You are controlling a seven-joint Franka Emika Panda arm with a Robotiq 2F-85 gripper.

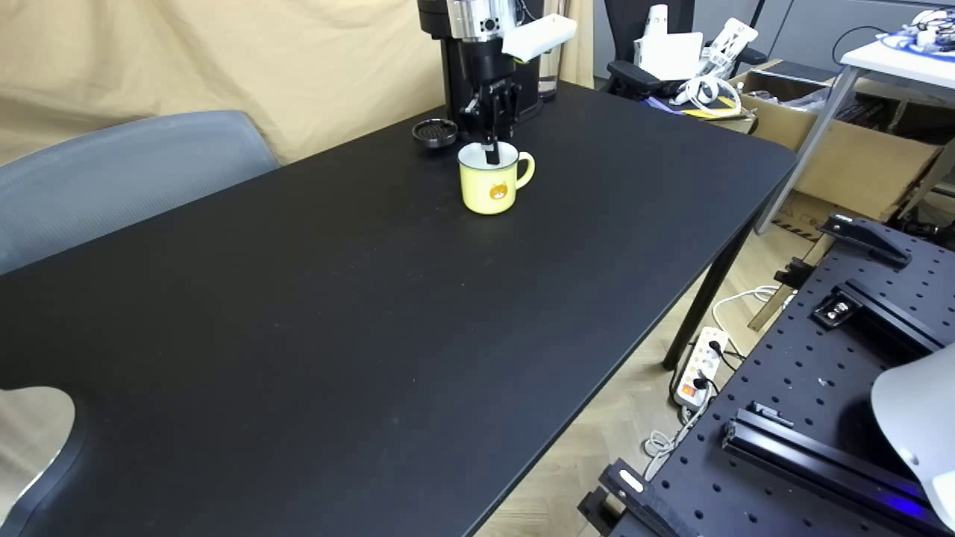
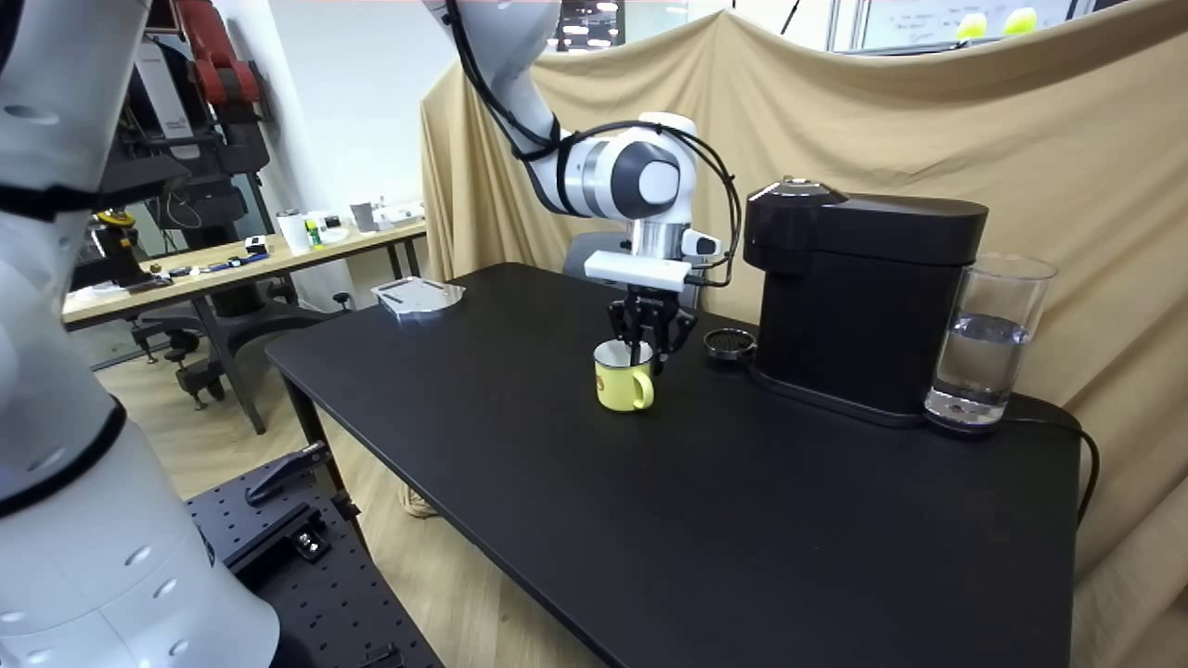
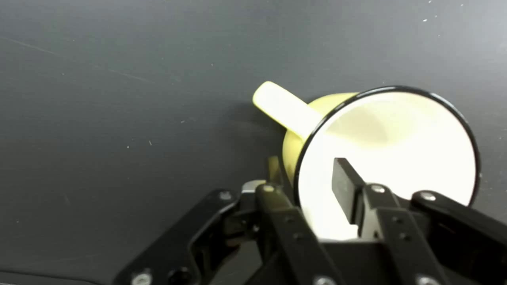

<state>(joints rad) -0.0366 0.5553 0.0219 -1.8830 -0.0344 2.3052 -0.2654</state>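
A yellow mug with a white inside and a dark rim (image 1: 477, 188) stands upright on the black table; a small bear face shows on its side. In both exterior views my gripper (image 2: 647, 356) points down at the mug's rim. The wrist view shows the gripper (image 3: 308, 174) open across the mug wall (image 3: 292, 152). One of its fingers (image 3: 344, 186) is inside the mug, the other outside beside the wall, with visible gaps to the wall. The mug handle (image 3: 287, 109) sticks out away from the fingers.
A black coffee machine (image 2: 863, 306) stands close by, with a clear water tank (image 2: 979, 357) at its side. Near its base lies a round metal-rimmed drip tray (image 2: 729, 343). A clear plate-like object (image 2: 418, 295) rests at the table's far end. A grey chair (image 1: 134, 179) stands behind the table.
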